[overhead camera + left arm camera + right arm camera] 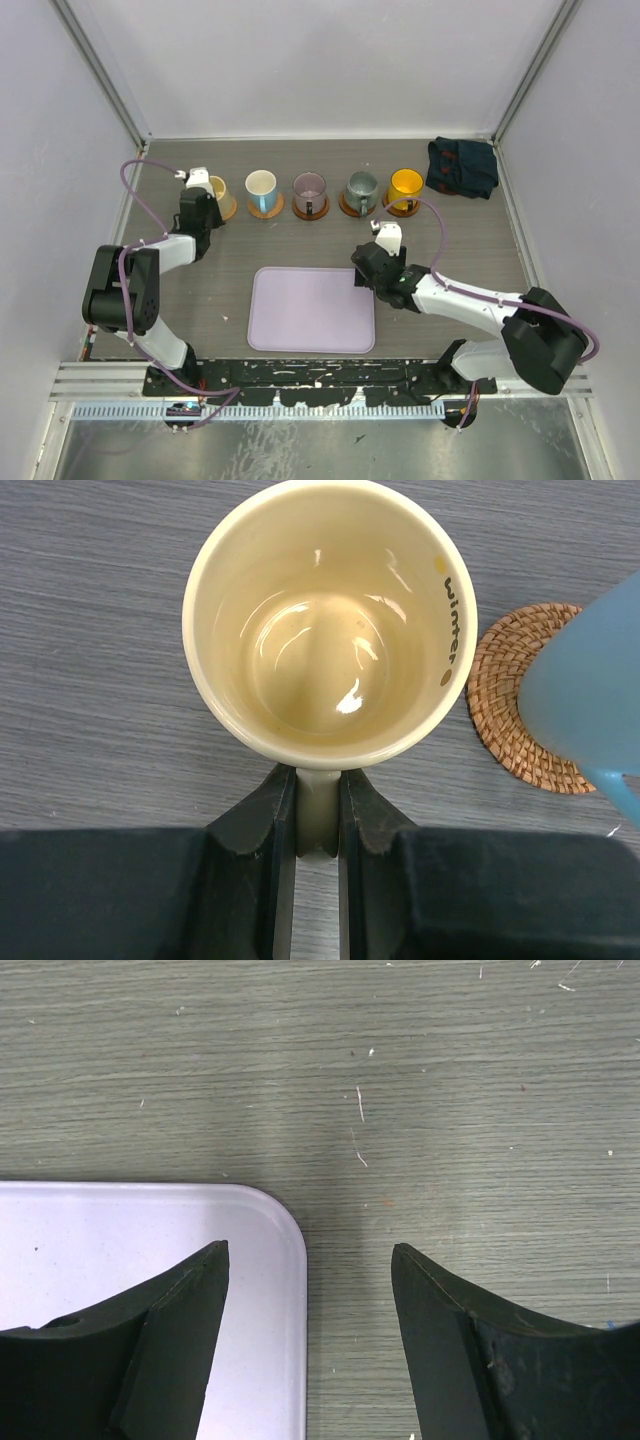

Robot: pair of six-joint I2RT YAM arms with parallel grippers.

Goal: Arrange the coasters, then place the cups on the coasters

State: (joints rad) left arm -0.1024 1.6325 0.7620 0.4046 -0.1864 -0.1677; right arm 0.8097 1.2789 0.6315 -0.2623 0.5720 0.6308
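Observation:
Five cups stand in a row at the back of the table. The cream-yellow cup (325, 630) is at the left end, and my left gripper (318, 780) is shut on its handle. In the top view this cup (218, 189) is half hidden by the left gripper (207, 196), and a coaster rim (231, 209) shows beside it. To its right come the light-blue cup with a blue handle (262, 187), the purple cup (310, 189), the grey-green cup (361, 187) and the yellow-orange cup (406, 185), each on a coaster. My right gripper (310, 1248) hangs open and holds nothing.
A lavender tray (312, 309) lies in the middle near the front. Its rounded far-right corner (285, 1222) is under the right gripper (363, 274). A dark folded cloth (462, 167) sits at the back right. The woven coaster (505, 715) under the blue-handled cup is close to the held cup.

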